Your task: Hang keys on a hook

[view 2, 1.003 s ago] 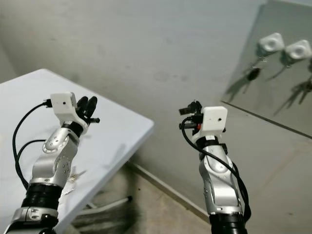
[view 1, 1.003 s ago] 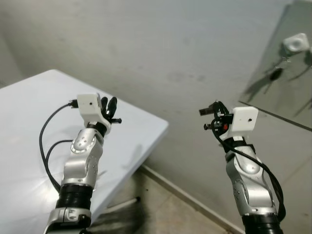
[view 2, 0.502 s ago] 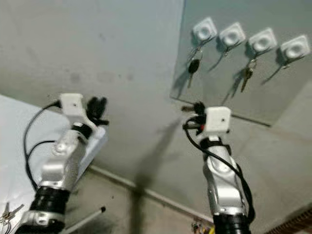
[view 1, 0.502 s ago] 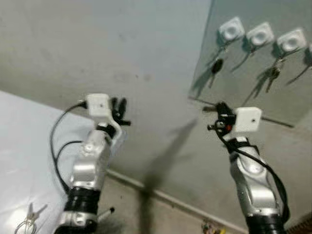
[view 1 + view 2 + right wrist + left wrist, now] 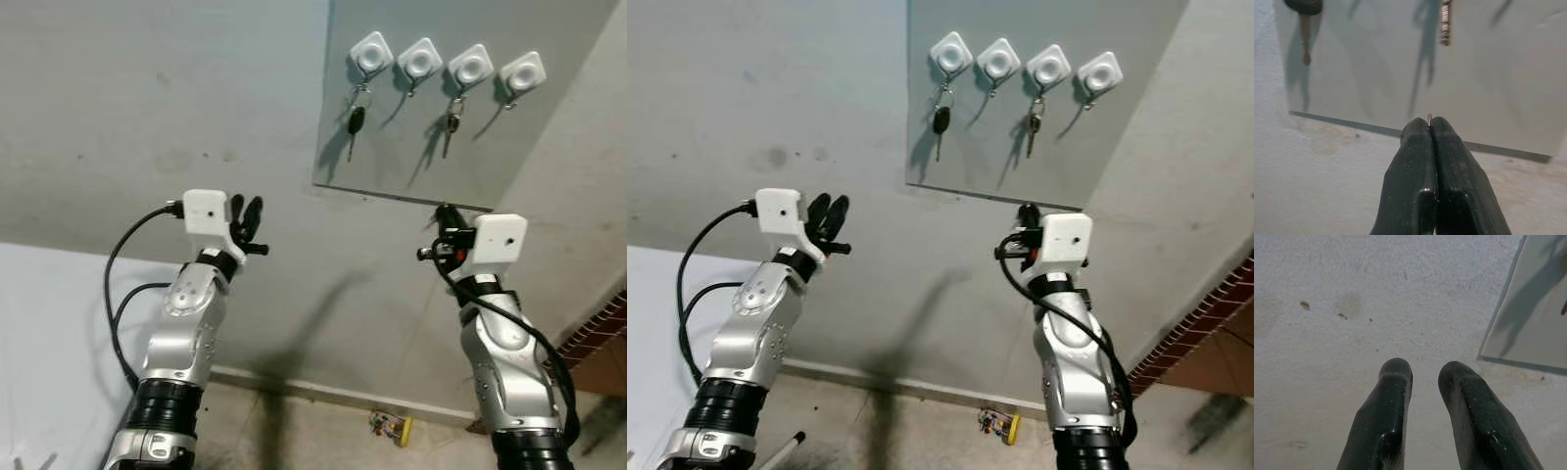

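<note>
On the grey wall panel (image 5: pixel 490 147) four white hooks (image 5: pixel 446 64) sit in a row at about eleven o'clock from the nearer right gripper (image 5: pixel 443 217), pinched on a sliver of metal, presumably the keys (image 5: pixel 1429 117); the left gripper (image 5: pixel 247 213) hovers slightly parted, empty.

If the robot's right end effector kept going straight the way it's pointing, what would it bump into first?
Probably the grey panel on the wall. The right end effector, fingers pressed together with a thin metal sliver at the tips, aims near the panel's lower edge, below the hanging keys. Depth is unclear, so it might touch the wall just beneath.
</note>
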Motion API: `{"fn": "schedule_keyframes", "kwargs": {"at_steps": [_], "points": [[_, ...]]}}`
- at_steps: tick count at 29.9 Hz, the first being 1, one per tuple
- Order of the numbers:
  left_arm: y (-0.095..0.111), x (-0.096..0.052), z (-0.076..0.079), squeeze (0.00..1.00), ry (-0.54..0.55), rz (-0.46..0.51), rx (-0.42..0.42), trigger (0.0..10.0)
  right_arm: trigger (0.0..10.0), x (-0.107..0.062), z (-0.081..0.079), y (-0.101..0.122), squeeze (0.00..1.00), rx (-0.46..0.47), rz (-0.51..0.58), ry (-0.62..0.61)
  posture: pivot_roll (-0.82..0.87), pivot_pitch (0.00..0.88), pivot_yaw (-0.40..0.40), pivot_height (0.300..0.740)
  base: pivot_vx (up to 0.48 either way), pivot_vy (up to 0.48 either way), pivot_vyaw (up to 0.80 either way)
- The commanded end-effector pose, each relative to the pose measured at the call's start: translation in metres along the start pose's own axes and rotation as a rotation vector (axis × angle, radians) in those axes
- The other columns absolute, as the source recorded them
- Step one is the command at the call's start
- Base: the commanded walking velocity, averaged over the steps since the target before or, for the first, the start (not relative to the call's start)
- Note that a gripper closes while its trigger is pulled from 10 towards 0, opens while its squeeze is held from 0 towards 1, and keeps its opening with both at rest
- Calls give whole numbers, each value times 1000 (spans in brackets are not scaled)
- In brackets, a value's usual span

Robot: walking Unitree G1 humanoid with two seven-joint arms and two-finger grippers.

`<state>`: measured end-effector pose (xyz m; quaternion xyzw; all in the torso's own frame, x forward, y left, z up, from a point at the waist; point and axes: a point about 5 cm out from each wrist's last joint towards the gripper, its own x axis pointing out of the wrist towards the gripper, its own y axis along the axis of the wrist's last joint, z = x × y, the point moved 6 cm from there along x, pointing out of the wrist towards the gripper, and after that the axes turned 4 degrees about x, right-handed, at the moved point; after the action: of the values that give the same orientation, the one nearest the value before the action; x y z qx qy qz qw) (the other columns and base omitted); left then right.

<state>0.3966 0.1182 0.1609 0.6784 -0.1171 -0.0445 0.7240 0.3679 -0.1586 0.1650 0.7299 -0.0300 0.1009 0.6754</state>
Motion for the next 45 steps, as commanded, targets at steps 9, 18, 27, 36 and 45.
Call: {"fn": "schedule_keyframes", "kwargs": {"at_steps": [9, 18, 27, 36, 45], "points": [[11, 3, 6, 0, -12, -3, 38, 10000, 10000, 4, 1, -1, 0, 2, -53, -10, -110, 5, -47, 740, 0, 0, 0], [24, 1, 26, 0, -114, 29, 96, 10000, 10000, 2, -14, 12, 0, 41, -8, 78, -117, 24, -47, 740, 0, 0, 0], [44, -11, 85, 0, -403, 97, 189, 10000, 10000, 16, -24, 47, 0, 52, 124, 134, -118, 29, -37, 740, 0, 0, 0], [51, -11, 85, 0, -431, 101, 191, 10000, 10000, 16, -21, 64, 0, 72, 200, 110, -125, 19, -21, 740, 0, 0, 0], [72, -19, 120, 0, -581, 174, 213, 10000, 10000, 28, -30, 80, 0, 91, 249, 155, -112, 15, -22, 740, 0, 0, 0]]}}
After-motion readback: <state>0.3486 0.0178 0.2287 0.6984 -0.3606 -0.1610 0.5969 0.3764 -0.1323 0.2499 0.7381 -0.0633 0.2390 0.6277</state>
